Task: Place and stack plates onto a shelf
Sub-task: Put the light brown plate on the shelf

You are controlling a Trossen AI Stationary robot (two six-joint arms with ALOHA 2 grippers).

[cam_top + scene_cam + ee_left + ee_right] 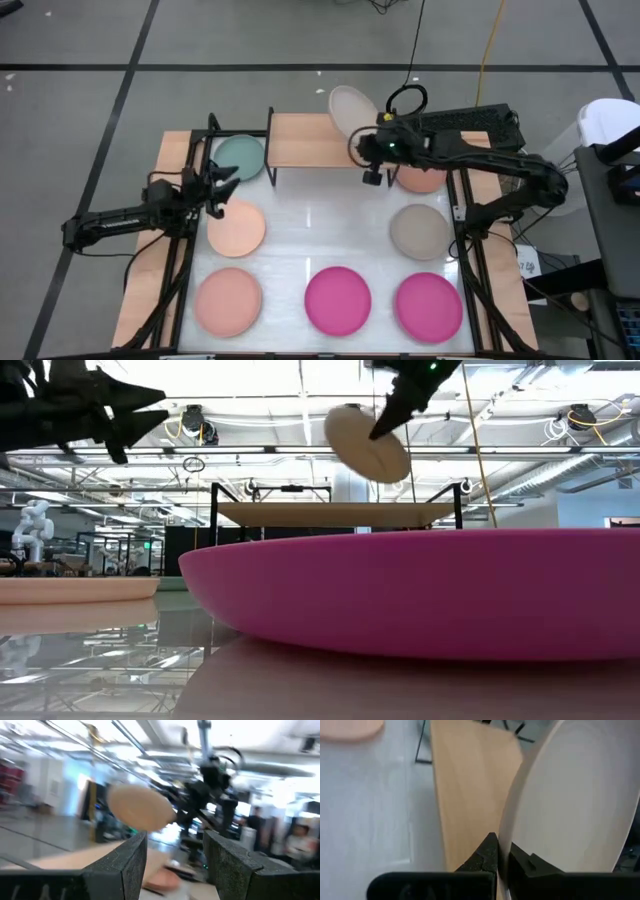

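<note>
My right gripper is shut on a beige plate, which it holds tilted in the air above the wooden shelf. In the low view the beige plate hangs higher than the shelf top. My left gripper is open and touches nothing. It hovers between a teal plate and a peach plate, both flat on the table. The left wrist view looks past my left gripper at the lifted beige plate. My right gripper pinches the beige plate's rim between its two fingers, one on each face of the plate. In the low view the fingers slant down onto the plate's edge from above. The plate is lifted clear and tilted over the shelf top.
Flat on the white table lie a second peach plate, two magenta plates and a beige-taupe plate. Another peach plate lies partly under my right arm. The shelf's black legs stand at the table's far side.
</note>
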